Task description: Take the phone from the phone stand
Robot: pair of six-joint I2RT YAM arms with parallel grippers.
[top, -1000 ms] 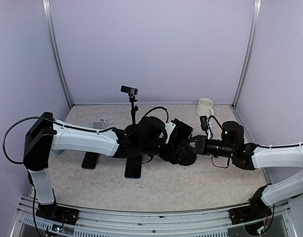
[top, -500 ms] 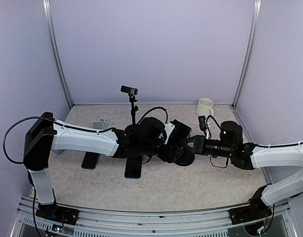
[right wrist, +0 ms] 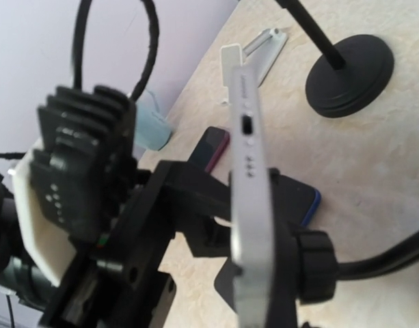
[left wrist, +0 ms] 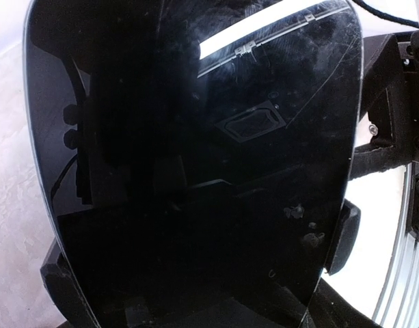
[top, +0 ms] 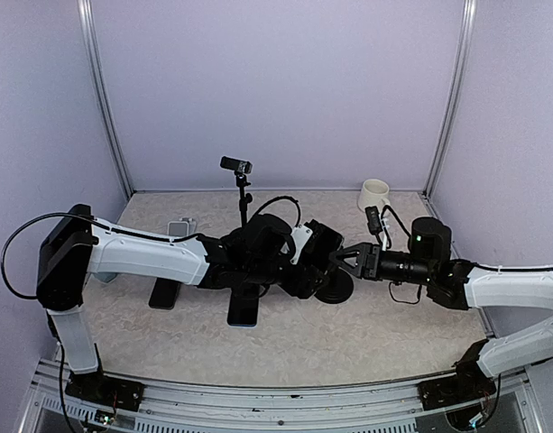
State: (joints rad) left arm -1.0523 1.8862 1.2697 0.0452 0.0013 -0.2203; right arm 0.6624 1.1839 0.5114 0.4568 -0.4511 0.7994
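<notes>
The left hand (top: 317, 265) grips the phone (left wrist: 195, 171) over the middle of the surface (top: 348, 338), its black fingers (left wrist: 341, 236) pressed to the phone's two long edges. The dark glass almost fills the left wrist view. It shows smudges and the reflection of a bright strip, and is too dark to read any marking. From the right wrist the phone appears edge-on, its silver bottom edge showing a charging port and a short row of speaker holes. The phone stand (right wrist: 317, 268), with a round black knob and a curved arm, sits just behind the phone, on the side away from the left hand. Whether the stand's clamp touches the phone cannot be told. The right hand (top: 345, 260) hangs just beside the left, its fingers apart and holding nothing. A cream mug (top: 374, 195) stands well beyond the right hand. A small camera on a thin pole (top: 236, 165) rises beyond the left hand, and a spare handset (top: 244, 308) lies flat on the surface, back from that hand toward its arm's base
</notes>
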